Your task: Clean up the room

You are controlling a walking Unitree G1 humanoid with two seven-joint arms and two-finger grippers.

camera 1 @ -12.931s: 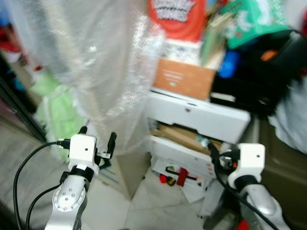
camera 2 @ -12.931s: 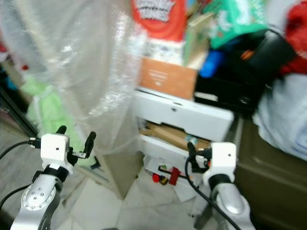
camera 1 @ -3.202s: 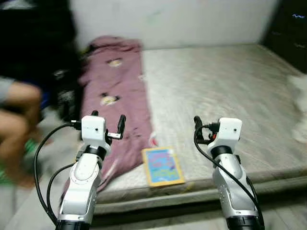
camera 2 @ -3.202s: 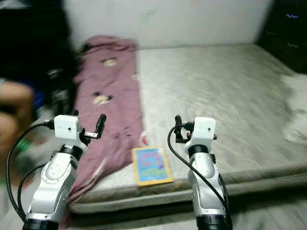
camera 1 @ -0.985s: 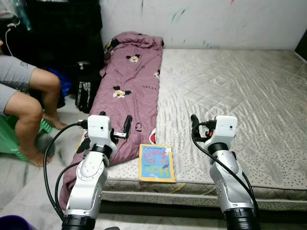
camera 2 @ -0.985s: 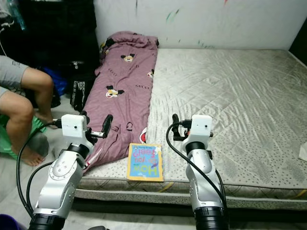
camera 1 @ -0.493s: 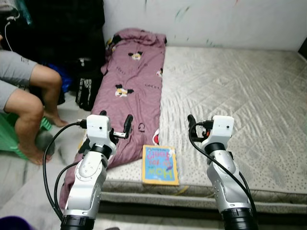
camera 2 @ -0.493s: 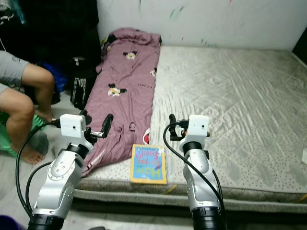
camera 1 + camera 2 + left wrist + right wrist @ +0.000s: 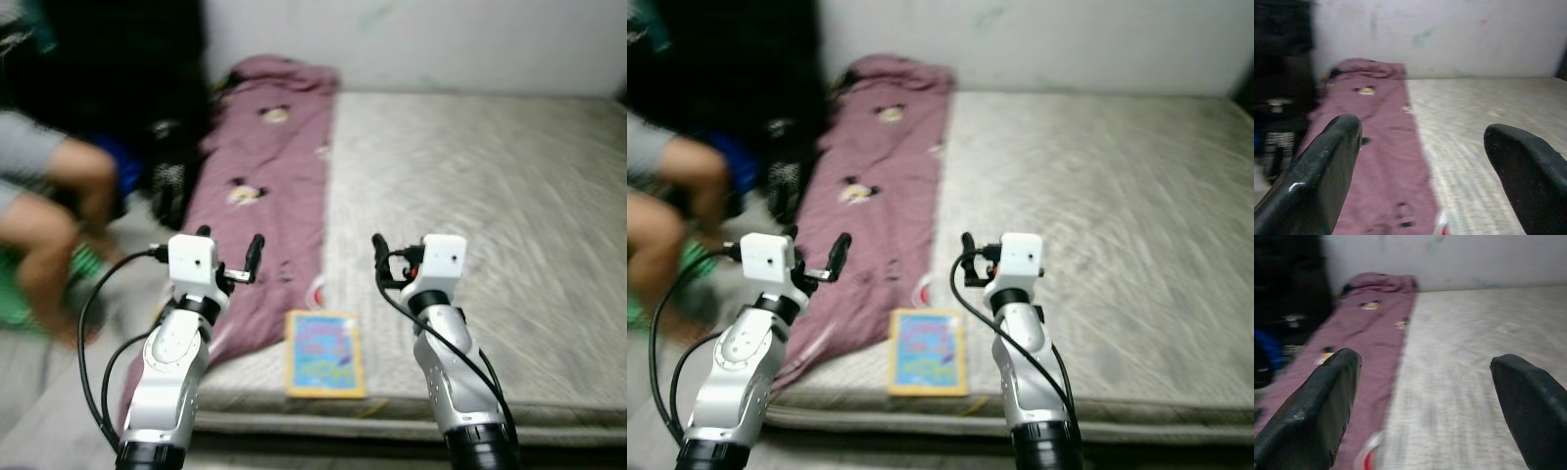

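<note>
A yellow-edged blue picture book (image 9: pixel 325 352) lies flat at the near edge of a bare grey mattress (image 9: pixel 509 196). A long purple printed blanket (image 9: pixel 263 186) runs along the mattress's left side and hangs over its edge. My left gripper (image 9: pixel 228 247) is held up open above the blanket's near end, left of the book. My right gripper (image 9: pixel 390 257) is held up open just right of the book, over the mattress. Both wrist views look along the bed, and nothing sits between the left fingers (image 9: pixel 1327 161) or the right fingers (image 9: pixel 1322 396). The picture is blurred.
A person's bare legs (image 9: pixel 59 186) are at the left, beside a green stool (image 9: pixel 24 284). A black bag (image 9: pixel 162 181) stands on the floor against the blanket. A pale wall (image 9: pixel 441 39) closes off the far side of the bed.
The whole picture has shifted slightly and gone blurry, so the camera is moving. Both grippers keep the same open pose, and the book and blanket lie as before.
</note>
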